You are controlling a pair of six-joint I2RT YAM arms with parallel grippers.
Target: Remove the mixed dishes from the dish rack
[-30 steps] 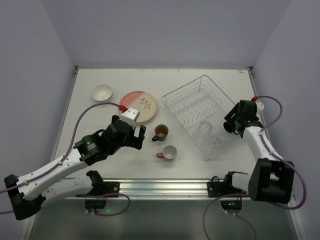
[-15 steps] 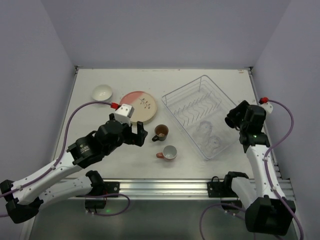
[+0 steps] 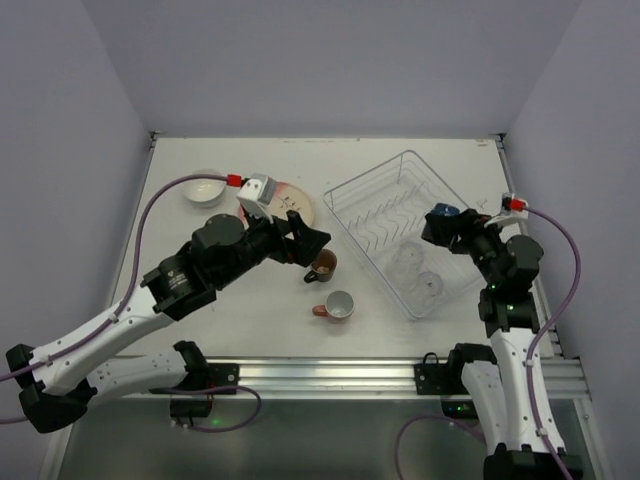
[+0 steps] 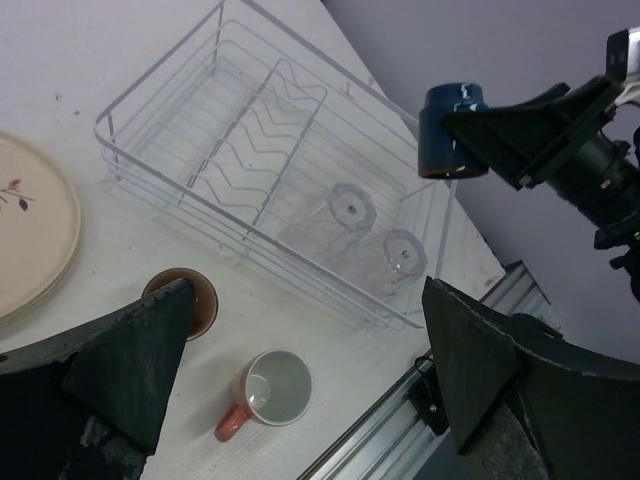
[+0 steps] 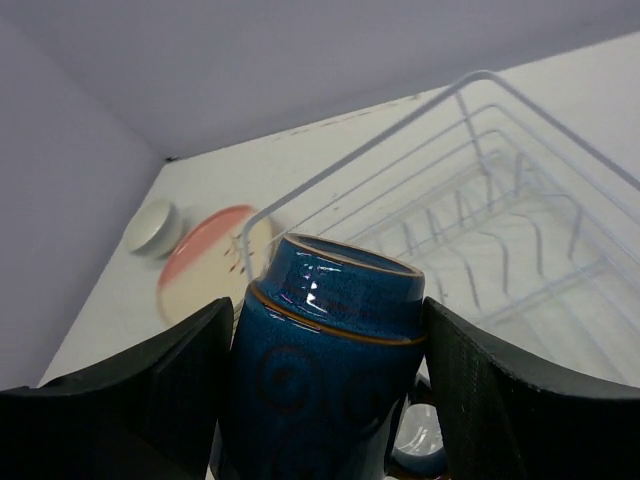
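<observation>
Right fingers [image 5: 500, 390] clamp the dark blue cup [image 5: 325, 350] across its side wall, one pad on each flank. Cup is airborne, touching nothing else, over the inside of the dish rack [image 3: 372, 212]

Left fingers [image 4: 130, 370] are spread wide and empty, hovering mid-bench above the brown cup [image 3: 322, 264]

Risks:
- glazed round wall in a side pinch, so the cup could twist or slide out. The two clear glasses [image 4: 352, 207] lie in the rack's near-right end, almost under it, so a drop may hit them
- travelling out low would clip the rack rim
- the left arm sits over mid-bench, so a set-down there invites arm contact or a knock to the brown cup or the salmon cup [image 3: 338, 305]. The bench near its right edge looks safer

Cup's long axis is near vertical with a slight lean. Can't tell whether the upper end is mouth or foot, and only part of the handle shows

The plates [image 4: 25, 235] and white bowl [image 3: 204, 186] sit out of the rack towards the far-left corner. Only the glasses remain inside
</observation>
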